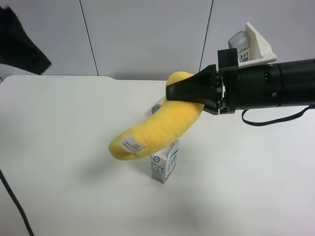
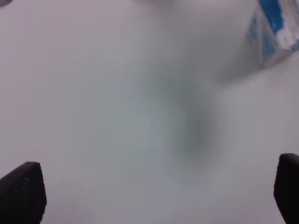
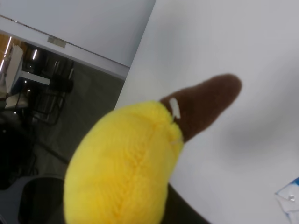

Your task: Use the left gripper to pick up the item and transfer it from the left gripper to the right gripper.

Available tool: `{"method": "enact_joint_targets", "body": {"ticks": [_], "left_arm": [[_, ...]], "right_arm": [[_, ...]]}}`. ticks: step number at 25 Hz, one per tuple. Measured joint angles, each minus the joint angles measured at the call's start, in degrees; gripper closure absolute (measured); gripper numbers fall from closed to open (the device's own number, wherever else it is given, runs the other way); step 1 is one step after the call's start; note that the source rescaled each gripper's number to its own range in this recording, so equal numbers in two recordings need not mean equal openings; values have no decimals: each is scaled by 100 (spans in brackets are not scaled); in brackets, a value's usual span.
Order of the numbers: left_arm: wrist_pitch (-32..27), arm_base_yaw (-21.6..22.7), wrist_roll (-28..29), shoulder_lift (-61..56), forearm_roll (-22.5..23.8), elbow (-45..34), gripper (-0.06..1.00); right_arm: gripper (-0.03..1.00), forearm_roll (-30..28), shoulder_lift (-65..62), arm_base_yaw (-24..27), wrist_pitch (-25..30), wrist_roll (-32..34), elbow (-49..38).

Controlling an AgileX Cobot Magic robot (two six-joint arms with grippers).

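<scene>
The yellow plush banana (image 1: 152,130) hangs in the air above the white table (image 1: 59,157), its white tag (image 1: 132,144) on the low end. My right gripper (image 1: 171,91), black with a white wedge on top, is shut on the banana's upper end. In the right wrist view the banana (image 3: 121,168) fills the foreground, with its brown stem tip (image 3: 205,105) pointing away. My left gripper (image 2: 154,186) is open and empty over bare table, its two fingertips (image 2: 23,189) far apart. The left arm (image 1: 22,46) is at the exterior high view's top left, well away from the banana.
A blue-white carton (image 1: 165,164) stands on the table under the banana; it also shows in the left wrist view (image 2: 273,32). A purple-capped cylinder (image 1: 157,105) lies mostly hidden behind the banana. A black cable (image 1: 15,206) crosses the exterior high view's lower left corner.
</scene>
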State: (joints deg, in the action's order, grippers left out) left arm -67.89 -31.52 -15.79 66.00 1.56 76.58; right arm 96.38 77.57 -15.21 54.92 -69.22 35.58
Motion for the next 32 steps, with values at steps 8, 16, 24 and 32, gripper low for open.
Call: {"method": "enact_joint_targets", "body": {"ticks": [8,16,24,32], "left_arm": [[4,1249,71,-1571,-373,-918,-5],[-153,1335,611,-3947,-419,-2940,-5],[-30,1335,901,-5645,-421,-4170,-5],[357,1335,898,-6618,-545,-4563,-5]], "right_arm": [[97,-119,0,0,0,-6,0],[97,-284,0,0,0,-6,0],[97,-303,0,0,-77,-6,0],[97,-313,0,0,-138,-6,0]]}}
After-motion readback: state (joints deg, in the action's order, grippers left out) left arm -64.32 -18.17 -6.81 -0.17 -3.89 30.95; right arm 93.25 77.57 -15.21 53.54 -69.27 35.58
